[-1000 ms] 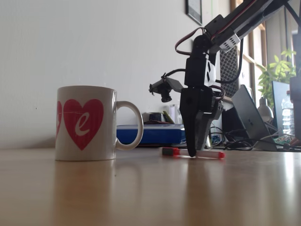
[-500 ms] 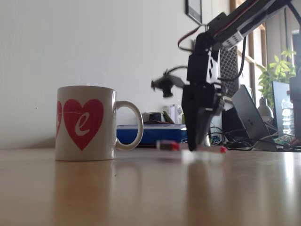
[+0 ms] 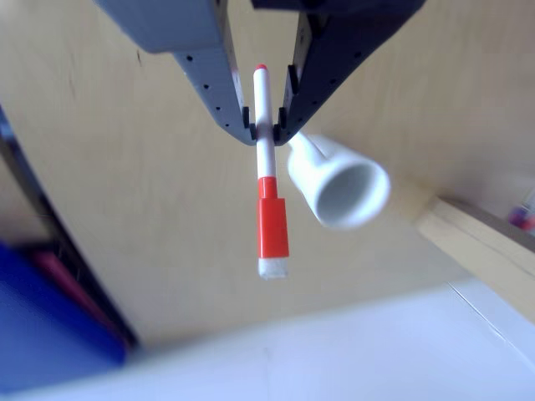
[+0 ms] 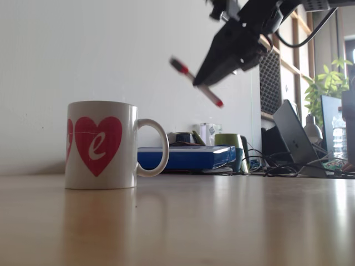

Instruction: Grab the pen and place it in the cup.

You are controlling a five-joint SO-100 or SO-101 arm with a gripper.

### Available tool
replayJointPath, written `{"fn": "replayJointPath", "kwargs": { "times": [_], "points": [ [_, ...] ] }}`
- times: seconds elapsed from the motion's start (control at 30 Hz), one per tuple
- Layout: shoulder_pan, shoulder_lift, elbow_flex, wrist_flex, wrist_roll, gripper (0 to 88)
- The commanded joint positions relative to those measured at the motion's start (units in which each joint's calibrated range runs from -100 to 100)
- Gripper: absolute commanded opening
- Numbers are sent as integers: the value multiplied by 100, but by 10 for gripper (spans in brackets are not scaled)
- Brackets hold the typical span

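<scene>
Pen [image 4: 195, 82], a slim white marker with red-orange cap, hangs tilted in the air, pinched mid-barrel by the dark two-finger gripper [image 3: 266, 119], above and right of the glossy white heart-printed mug [image 4: 101, 145]; risk: the slanted pen may strike the rim and slip.

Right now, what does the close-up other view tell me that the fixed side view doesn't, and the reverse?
The other view alone shows two fingers pinching the pen's white barrel, and the cup's open mouth. The fixed view alone shows the cup's red heart and the pen tilted high in the air, right of the cup. Both show the gripper holding the pen, not yet in the cup.
</scene>
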Motion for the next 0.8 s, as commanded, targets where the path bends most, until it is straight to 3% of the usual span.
{"fn": "replayJointPath", "kwargs": {
  "times": [0.0, 0.2, 0.77],
  "points": [
    [-428, -369, -37, -653, 25, 9],
    [-1204, -270, 35, -1754, 30, 9],
    [-1254, 2286, 8, -4790, 30, 9]
  ]
}}
